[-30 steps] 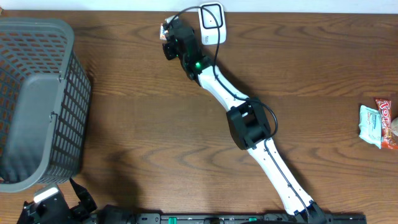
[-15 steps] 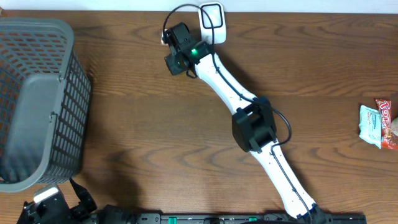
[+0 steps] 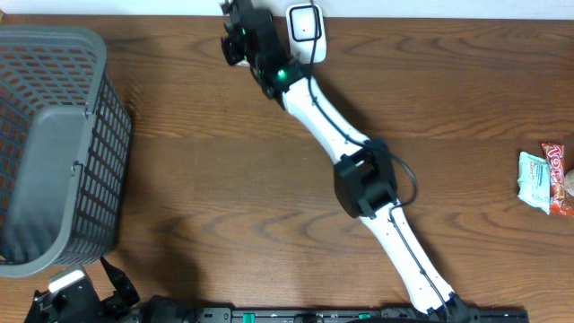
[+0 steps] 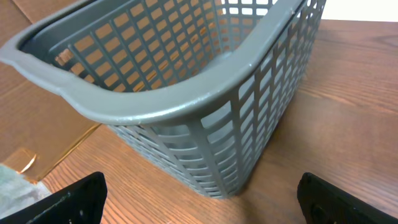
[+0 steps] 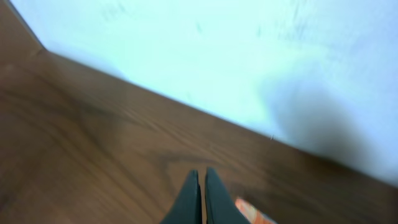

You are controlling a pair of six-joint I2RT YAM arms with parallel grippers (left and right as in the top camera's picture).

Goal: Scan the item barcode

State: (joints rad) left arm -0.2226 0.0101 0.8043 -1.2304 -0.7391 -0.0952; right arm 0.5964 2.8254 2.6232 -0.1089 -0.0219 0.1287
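Observation:
My right gripper [image 3: 233, 27] is at the table's far edge, just left of the white barcode scanner [image 3: 306, 32]. In the right wrist view its fingers [image 5: 200, 186] are pressed together over bare wood, and the picture is blurred. A small orange and white piece of the item [image 5: 252, 215] shows just right of the right finger; I cannot tell whether it is gripped or lies underneath. My left gripper [image 4: 202, 199] stands wide open with nothing between its fingers, at the near left in front of the basket.
A grey mesh basket [image 3: 85, 40] fills the left side, close ahead in the left wrist view [image 4: 155, 106]. Two snack packets [image 3: 545, 179] lie at the right edge. The right arm's black cable [image 3: 269, 16] loops beside the right gripper.
The right arm has lifted its gripper beside the scanner and shifted it slightly toward the far edge. Its jaws parted briefly and shut again. The left arm has not moved.

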